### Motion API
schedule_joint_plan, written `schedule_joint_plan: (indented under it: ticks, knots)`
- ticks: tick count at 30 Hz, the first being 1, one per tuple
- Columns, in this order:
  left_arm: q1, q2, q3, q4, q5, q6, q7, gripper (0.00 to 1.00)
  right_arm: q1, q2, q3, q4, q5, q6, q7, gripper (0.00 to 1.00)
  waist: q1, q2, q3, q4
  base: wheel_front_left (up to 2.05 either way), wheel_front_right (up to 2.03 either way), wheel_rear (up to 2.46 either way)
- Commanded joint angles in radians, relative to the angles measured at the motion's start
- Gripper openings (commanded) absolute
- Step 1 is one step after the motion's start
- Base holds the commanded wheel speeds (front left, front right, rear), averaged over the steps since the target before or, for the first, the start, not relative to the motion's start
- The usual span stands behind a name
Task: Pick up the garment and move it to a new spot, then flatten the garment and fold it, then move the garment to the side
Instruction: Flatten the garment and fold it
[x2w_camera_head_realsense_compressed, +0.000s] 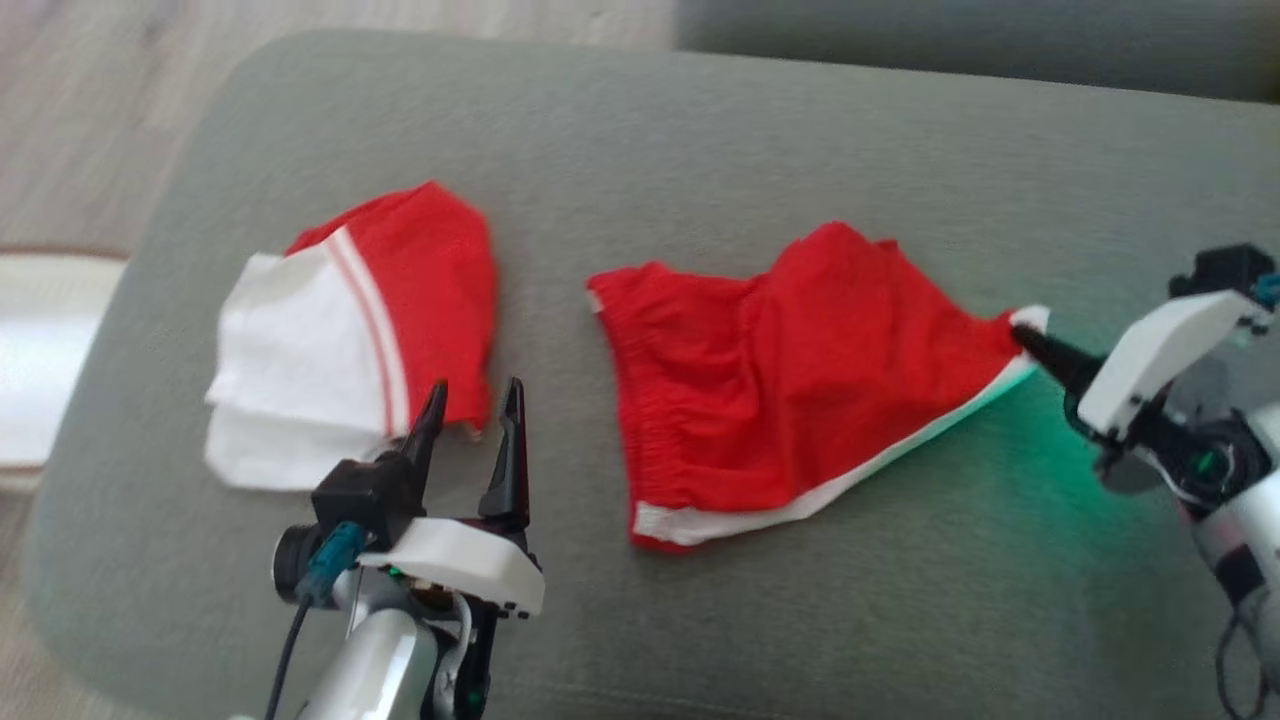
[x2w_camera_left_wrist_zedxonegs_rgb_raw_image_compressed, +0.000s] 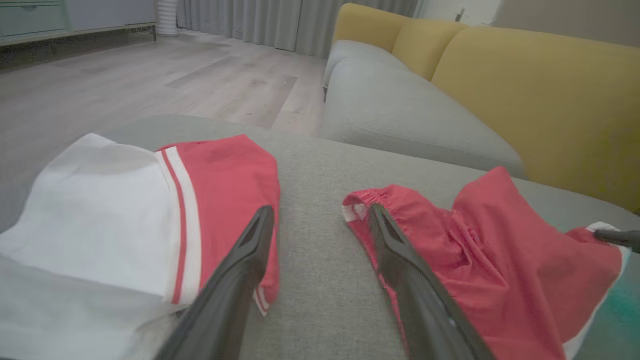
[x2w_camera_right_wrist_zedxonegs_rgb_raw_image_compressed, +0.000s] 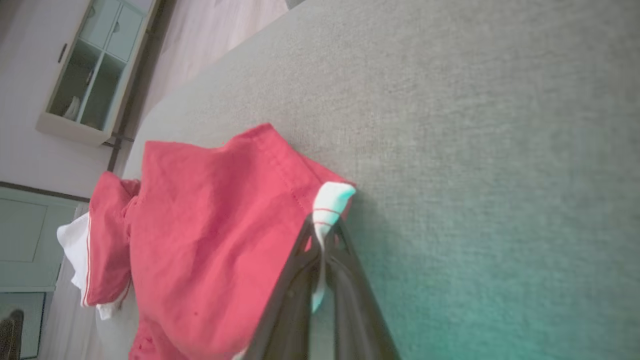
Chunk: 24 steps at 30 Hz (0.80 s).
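Right tool (x2w_camera_head_realsense_compressed: 1022, 338) pinches red shorts (x2w_camera_head_realsense_compressed: 780, 400) corner, partly hidden inside grip.

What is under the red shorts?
Grey cushion shows around the shorts; the right end effector pinches their white corner. Anything beneath the cloth is hidden.

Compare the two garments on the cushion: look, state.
The right garment is nearly all red with thin white trim; the left garment is about half white. The right garment is spread out, its corner pinched by the right gripper; the left garment lies layered, ungripped, by the open left gripper. Both are red and white on the cushion.
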Motion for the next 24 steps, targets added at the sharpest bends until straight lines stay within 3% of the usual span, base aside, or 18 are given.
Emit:
schedule_joint_plan:
  ticks: [1,8,15,16,17,18,24]
  knots:
    - [-0.009,0.001,0.044,-0.024,0.01,-0.002,-0.012,1.0,0.003,-0.029,0.013,-0.047,-0.014,0.008,-0.008,0.0,0.0,0.0,-0.037,-0.063,0.0,0.0,0.0]
    - [-0.001,0.001,0.066,-0.016,0.017,-0.012,-0.012,1.0,0.1,-0.084,0.032,-0.148,-0.083,0.008,-0.001,0.0,0.0,0.0,-0.052,-0.158,0.0,0.0,0.0]
    - [-0.006,0.001,0.08,-0.015,0.027,-0.019,-0.012,1.0,0.22,-0.121,-0.005,-0.192,-0.164,0.008,0.022,0.0,0.0,0.0,-0.051,-0.193,0.0,0.0,0.0]
    - [-0.005,0.001,0.083,-0.014,0.028,-0.02,-0.012,1.0,0.235,-0.117,-0.015,-0.198,-0.175,0.008,0.024,0.16,0.0,0.0,-0.051,-0.196,0.0,0.0,0.0]
    - [-0.004,0.001,0.085,-0.013,0.029,-0.021,-0.012,1.0,0.25,-0.11,-0.023,-0.202,-0.184,0.008,0.031,0.47,0.0,0.0,-0.052,-0.199,0.0,0.0,0.0]
    - [-0.002,0.001,0.087,-0.012,0.03,-0.022,-0.012,1.0,0.265,-0.101,-0.032,-0.206,-0.191,0.008,0.039,1.0,0.0,0.0,-0.053,-0.201,0.0,0.0,0.0]
    - [0.004,0.002,0.105,0.0,0.044,-0.031,-0.012,1.0,0.301,-0.065,-0.119,-0.269,-0.283,0.008,-0.021,1.0,0.0,0.0,-0.079,-0.215,0.0,0.0,0.0]
